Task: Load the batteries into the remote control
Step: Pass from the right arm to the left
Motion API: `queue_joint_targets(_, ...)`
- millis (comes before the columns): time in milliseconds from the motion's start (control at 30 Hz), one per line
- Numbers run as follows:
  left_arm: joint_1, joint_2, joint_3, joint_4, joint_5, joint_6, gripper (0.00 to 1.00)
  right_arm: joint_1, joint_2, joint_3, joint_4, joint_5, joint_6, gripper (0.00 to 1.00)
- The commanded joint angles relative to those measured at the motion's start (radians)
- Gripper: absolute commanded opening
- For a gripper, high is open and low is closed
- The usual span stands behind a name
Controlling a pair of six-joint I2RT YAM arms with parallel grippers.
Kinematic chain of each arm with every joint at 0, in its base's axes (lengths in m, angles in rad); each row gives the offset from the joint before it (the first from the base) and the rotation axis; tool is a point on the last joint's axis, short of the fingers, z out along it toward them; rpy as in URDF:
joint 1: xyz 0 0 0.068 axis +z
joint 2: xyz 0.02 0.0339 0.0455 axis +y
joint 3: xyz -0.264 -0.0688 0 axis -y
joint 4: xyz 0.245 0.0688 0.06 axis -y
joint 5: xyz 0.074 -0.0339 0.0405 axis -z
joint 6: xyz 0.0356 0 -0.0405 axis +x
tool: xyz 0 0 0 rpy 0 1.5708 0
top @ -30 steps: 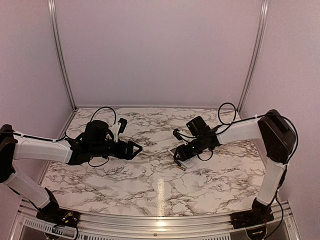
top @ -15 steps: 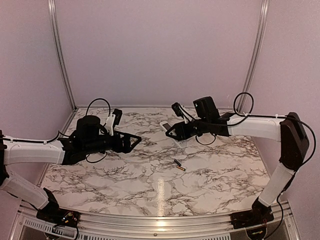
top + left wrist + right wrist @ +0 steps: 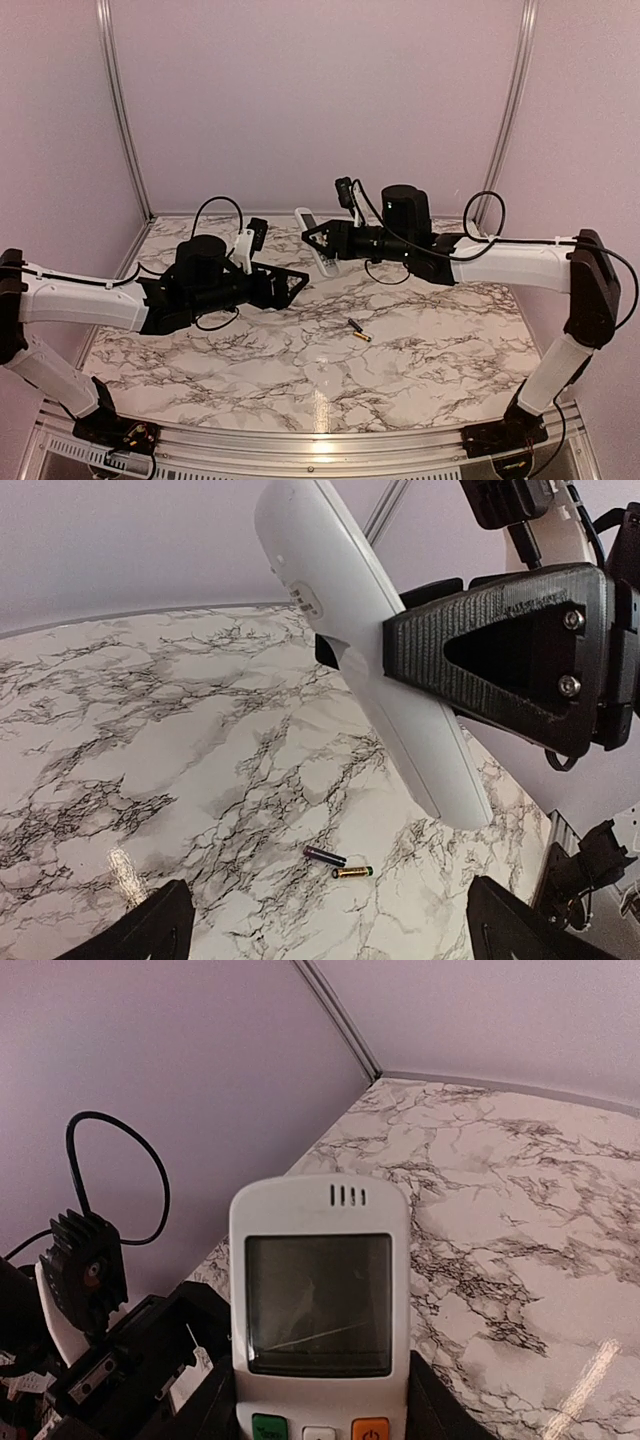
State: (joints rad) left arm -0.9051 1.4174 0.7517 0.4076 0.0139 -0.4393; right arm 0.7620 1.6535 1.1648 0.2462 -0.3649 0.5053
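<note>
Holding the remote (image 3: 305, 219) up off the bench (image 3: 420, 340), right gripper (image 3: 322, 240) pinches it across the middle, screen end sticking out past the jaws; left gripper (image 3: 297, 287) spread wide, near the remote, not touching. Two batteries (image 3: 360, 334) lie close together on the bench, apart from both grippers

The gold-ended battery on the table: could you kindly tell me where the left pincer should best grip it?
Probably across its middle, coming straight down from above. The gold-ended battery lies flat on the marble table, so only its long sides are free, and the darker battery lies close by one end. The left pincer stands wide open.
</note>
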Motion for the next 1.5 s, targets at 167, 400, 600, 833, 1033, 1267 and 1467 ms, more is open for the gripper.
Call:
queue_joint_targets(167, -0.048, 0.096, 0.099, 0.044, -0.096, -0.047, 0.99, 0.075, 0.012, -0.034, 0.126, 0.166, 0.098, 0.17)
queue_joint_targets(400, -0.057, 0.164, 0.153, 0.028, -0.134, -0.08, 0.95, 0.115, 0.037, -0.033, 0.144, 0.221, 0.123, 0.18)
queue_joint_targets(600, -0.057, 0.179, 0.158, 0.064, -0.145, -0.101, 0.85, 0.132, 0.046, -0.05, 0.184, 0.236, 0.142, 0.17)
queue_joint_targets(833, -0.055, 0.163, 0.141, 0.05, -0.246, -0.104, 0.52, 0.134, 0.019, -0.08, 0.236, 0.222, 0.154, 0.23)
queue_joint_targets(1033, -0.055, 0.116, 0.123, 0.025, -0.317, -0.033, 0.27, 0.132, -0.028, -0.109, 0.245, 0.233, 0.141, 0.51)
queue_joint_targets(1267, -0.055, 0.058, 0.096, -0.07, -0.415, 0.122, 0.19, 0.123, -0.133, -0.114, 0.149, 0.197, 0.089, 0.81)
queue_joint_targets(1467, -0.073, -0.027, 0.05, -0.134, -0.601, 0.364, 0.16, 0.061, -0.288, -0.101, -0.055, 0.076, 0.03, 0.97)
